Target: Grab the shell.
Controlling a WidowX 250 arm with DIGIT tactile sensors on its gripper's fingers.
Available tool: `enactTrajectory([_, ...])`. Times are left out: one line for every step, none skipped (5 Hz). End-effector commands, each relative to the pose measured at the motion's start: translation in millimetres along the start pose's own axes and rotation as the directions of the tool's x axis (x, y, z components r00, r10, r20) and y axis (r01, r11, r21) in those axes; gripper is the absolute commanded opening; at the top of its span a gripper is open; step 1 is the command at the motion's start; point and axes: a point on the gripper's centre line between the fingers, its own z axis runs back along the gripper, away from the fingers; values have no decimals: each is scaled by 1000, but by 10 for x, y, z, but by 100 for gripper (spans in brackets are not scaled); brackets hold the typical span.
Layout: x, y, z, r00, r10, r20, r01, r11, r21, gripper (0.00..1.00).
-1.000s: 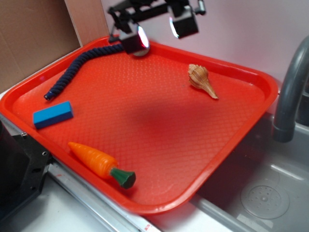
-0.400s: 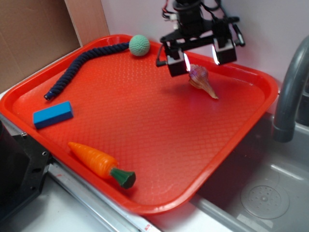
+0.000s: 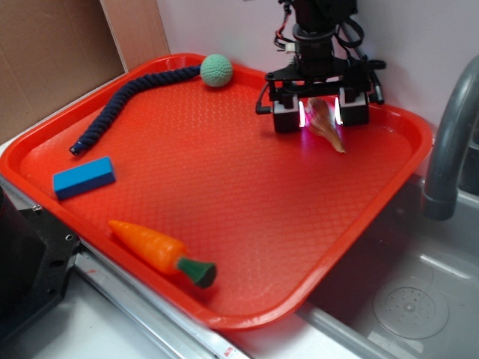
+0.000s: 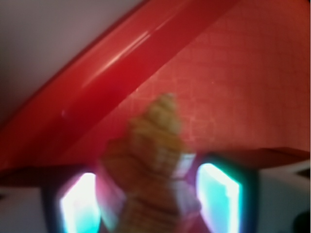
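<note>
The tan-and-cream spiral shell lies on the red tray near its far right corner, with the pointed tip toward the front and slightly right. My gripper is lowered over it, open, one lit finger on each side of the shell. In the wrist view the shell sits blurred between the two glowing pads, with gaps on both sides. I cannot tell whether the fingers touch the tray.
A green knitted ball and a dark blue rope lie at the tray's back left. A blue block and a toy carrot lie at the front left. A grey tap and sink stand at the right.
My gripper has moved a short way across to the shell and come down, so its open fingers now straddle it. The shell has shifted slightly to the right.
</note>
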Motion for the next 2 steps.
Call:
enactTrajectory([200,-23,148,1000,11,27,-10,998,-59,0])
enactTrajectory([204,97,411,994,-105,-34,103,993,-50,0])
